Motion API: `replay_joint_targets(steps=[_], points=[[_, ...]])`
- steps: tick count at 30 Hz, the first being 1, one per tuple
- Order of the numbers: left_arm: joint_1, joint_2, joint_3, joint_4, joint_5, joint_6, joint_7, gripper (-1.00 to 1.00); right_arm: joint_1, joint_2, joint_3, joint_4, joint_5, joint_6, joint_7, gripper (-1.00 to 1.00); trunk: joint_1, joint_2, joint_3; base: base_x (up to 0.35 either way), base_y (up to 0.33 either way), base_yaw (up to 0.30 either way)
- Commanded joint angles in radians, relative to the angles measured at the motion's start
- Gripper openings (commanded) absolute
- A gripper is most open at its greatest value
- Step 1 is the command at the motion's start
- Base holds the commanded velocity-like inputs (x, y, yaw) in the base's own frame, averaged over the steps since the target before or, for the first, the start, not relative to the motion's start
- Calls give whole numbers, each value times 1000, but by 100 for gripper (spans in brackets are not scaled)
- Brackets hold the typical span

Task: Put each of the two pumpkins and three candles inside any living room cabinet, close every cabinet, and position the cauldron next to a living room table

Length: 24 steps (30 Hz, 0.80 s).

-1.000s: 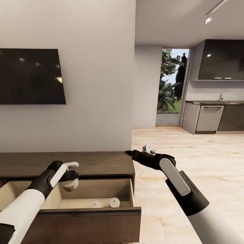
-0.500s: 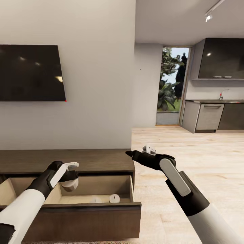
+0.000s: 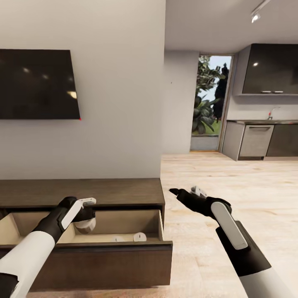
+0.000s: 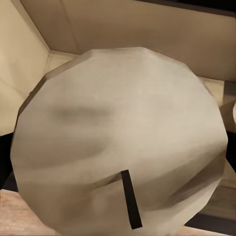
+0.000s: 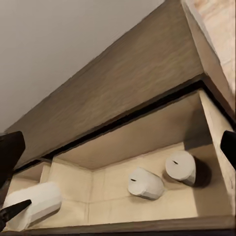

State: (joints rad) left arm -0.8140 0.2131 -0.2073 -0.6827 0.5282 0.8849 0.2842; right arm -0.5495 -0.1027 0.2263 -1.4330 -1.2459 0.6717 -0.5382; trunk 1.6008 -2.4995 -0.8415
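Note:
The low dark-brown cabinet (image 3: 103, 191) stands against the wall with its right drawer (image 3: 103, 252) pulled out. Two grey-beige candles (image 3: 140, 236) (image 3: 117, 239) stand upright on the drawer floor, and the right wrist view shows them too (image 5: 181, 167) (image 5: 145, 183). My left gripper (image 3: 85, 223) hangs over the drawer's left half, shut on a third candle (image 3: 86, 226) (image 4: 123, 142) (image 5: 34, 202). My right gripper (image 3: 179, 193) is open and empty, beyond the cabinet's right end above the floor. The pumpkins, cauldron and table are out of view.
A black TV (image 3: 37, 85) hangs on the wall above the cabinet. Light wood floor (image 3: 231, 182) stretches to the right toward a kitchen counter (image 3: 256, 140) and a doorway with plants (image 3: 209, 103).
The camera has shifted, so the cabinet and TV sit slightly differently in the picture. My right arm has moved to the right and a little lower. The left gripper still holds its candle over the drawer.

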Motion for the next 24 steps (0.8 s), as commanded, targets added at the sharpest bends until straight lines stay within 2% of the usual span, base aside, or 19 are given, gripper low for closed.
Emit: replay_joint_targets(steps=[1,3,9,19,24], points=[[-1,1,-6,-1,10,1,9,-100,4,-1,-12,-1,-11,-2,-10,100,0,-1,-5,0,0,0],[-1,2,-6,-1,10,-7,9,-100,16,0,-42,-1,-12,-1,-10,100,1,-1,-13,0,0,0],[-1,2,-6,-1,10,-17,9,-100,23,4,-59,-1,-12,-1,-10,100,4,-3,-36,0,0,0],[-1,2,-7,-2,10,-20,8,-100,25,3,-62,-1,-12,-1,-9,100,4,-3,-36,3,0,0],[-1,2,-7,-1,10,-20,8,-100,25,3,-62,-1,-12,-1,-9,100,4,-3,-36,120,0,0]])
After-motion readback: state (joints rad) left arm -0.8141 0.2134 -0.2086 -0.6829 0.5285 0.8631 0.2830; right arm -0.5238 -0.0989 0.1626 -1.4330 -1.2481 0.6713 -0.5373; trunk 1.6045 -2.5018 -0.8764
